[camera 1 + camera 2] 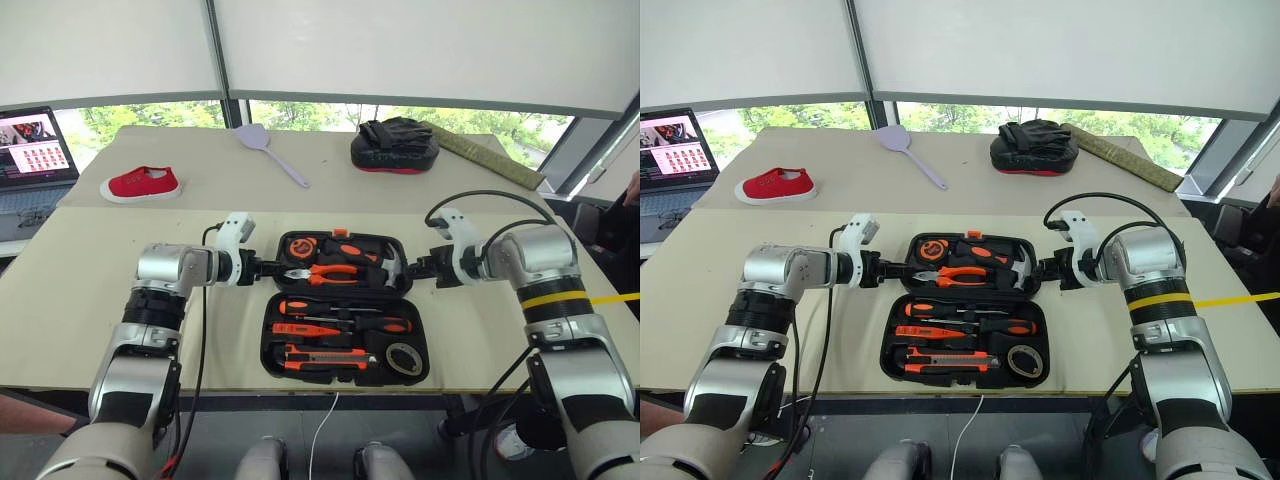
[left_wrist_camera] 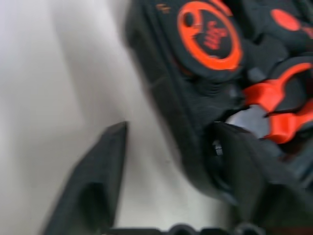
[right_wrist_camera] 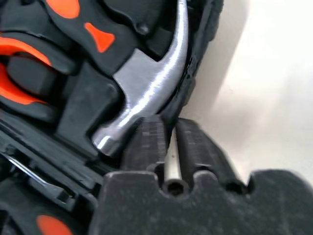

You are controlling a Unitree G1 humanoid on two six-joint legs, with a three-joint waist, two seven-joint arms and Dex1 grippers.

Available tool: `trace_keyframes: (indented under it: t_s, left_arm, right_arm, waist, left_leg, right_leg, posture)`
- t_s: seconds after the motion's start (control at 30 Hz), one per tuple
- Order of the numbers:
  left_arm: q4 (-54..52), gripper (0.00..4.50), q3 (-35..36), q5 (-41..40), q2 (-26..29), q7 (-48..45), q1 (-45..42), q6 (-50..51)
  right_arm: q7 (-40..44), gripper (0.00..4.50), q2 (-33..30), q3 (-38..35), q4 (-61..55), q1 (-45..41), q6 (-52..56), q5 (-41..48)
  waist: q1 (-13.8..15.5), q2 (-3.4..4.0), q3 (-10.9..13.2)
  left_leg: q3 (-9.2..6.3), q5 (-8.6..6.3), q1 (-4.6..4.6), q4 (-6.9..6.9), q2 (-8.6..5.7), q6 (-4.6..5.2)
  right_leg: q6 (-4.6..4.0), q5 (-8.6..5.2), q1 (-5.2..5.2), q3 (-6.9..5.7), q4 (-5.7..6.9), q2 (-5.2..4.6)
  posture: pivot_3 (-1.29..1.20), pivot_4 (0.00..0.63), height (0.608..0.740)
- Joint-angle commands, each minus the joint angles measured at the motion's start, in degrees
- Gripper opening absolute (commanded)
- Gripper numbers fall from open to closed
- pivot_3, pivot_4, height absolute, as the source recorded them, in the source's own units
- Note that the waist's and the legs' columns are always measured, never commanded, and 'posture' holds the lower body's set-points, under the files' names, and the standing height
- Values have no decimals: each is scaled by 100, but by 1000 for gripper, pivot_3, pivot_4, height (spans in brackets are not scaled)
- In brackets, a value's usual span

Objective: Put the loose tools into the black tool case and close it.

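So we've got the black tool case (image 1: 345, 308) lying wide open on the beige table (image 1: 90, 300), right in front of us between both arms. It's a moulded black plastic thing with rounded corners, two hinged halves laid flat. The far half (12 o'clock side) holds the orange tape measure (image 1: 301, 247), the orange pliers (image 1: 330, 272) and the hammer (image 3: 146, 93), its shiny steel head sitting at the 3 o'clock end. The near half carries the slim orange-and-black screwdrivers (image 1: 340, 318) stacked in rows, the orange-black utility knife (image 1: 325, 357) along the 6 o'clock edge, and the small grey-black tape roll (image 1: 404, 358) down at about 5 o'clock. Everything looks seated in its recess as far as we can see.

Our left gripper (image 1: 268, 267) is at the 9 o'clock end of the far half, fingers apart and straddling the case's edge: one finger (image 2: 98, 181) outside over the table, the other inside the rim. We can't tell if it's actually pinching yet. Our right gripper (image 1: 412, 268) is at the 3 o'clock end, fingers clamped nearly together right against the rim by the hammer head.

Further back at 12 o'clock: a lilac spatula (image 1: 268, 150), a black padded mitt (image 1: 394, 145), and a red shoe (image 1: 141, 184) off at 10.
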Motion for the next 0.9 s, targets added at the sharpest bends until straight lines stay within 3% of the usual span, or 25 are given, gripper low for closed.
trace_keyframes:
  t_s: [0.03, 0.17, 0.33, 0.47, 0.6, 0.77, 0.9]
  left_arm:
    - [-21, 1295, 19, 78, 29, 96, -43, 22]
    - [-90, 68, 83, 5, 14, 82, 23, 47]
    - [-485, 28, 725, -342, -206, 11, 370, -767]
    - [-967, 28, 1024, -461, -266, -575, 912, -2370]
    - [-1429, 28, 1188, -208, -164, -912, 1884, -4327]
    - [-1572, 28, 1066, 204, -123, -1183, 2848, -6391]
    - [-1641, 28, 826, 384, 14, -1655, 3490, -7541]
  right_arm:
    - [-67, 0, -13, -98, -4, 36, -22, 1]
    - [-149, 0, 54, -265, -37, 111, -71, 58]
    - [-87, 0, 100, -681, -820, 472, -1286, 150]
    - [12, 0, 28, -925, -1768, 1143, -3291, -12]
    - [101, 0, -272, -1111, -2713, 2568, -5658, -498]
    - [-462, 0, -375, -1242, -2524, 3921, -8341, -1352]
    - [-1322, 0, -623, -1063, -1879, 4612, -10396, -2680]
  waist:
    - [0, 0, 0]
    - [0, 1, -1]
    - [-38, 1, 0]
    - [-49, -2, 7]
    - [-18, -2, 11]
    - [11, -1, 11]
    - [9, 0, 10]
  left_leg:
    - [0, 1, 5, 0, -2, 0]
    - [0, 4, 17, 0, -2, 0]
    - [0, 7, 30, 1, -4, 0]
    - [5, 9, 13, 0, -5, -3]
    - [6, 8, -5, -11, -13, -2]
    - [11, -4, -9, -24, -23, 8]
    - [18, -6, 12, -25, -29, 10]
  right_leg:
    - [0, 1, 3, 1, 2, -1]
    - [-1, 1, 6, 5, 15, -1]
    - [-3, 0, 5, 17, 39, 0]
    - [-2, 0, -18, 27, 42, -1]
    - [2, -3, -28, 28, 29, -9]
    - [16, -5, -17, 31, -13, -17]
    - [21, -2, 1, 38, -19, -26]
  posture:
    - [0, 150, 740]
    - [0, 150, 740]
    - [0, 150, 740]
    - [0, 150, 740]
    - [0, 150, 740]
    - [0, 150, 740]
    - [0, 150, 740]
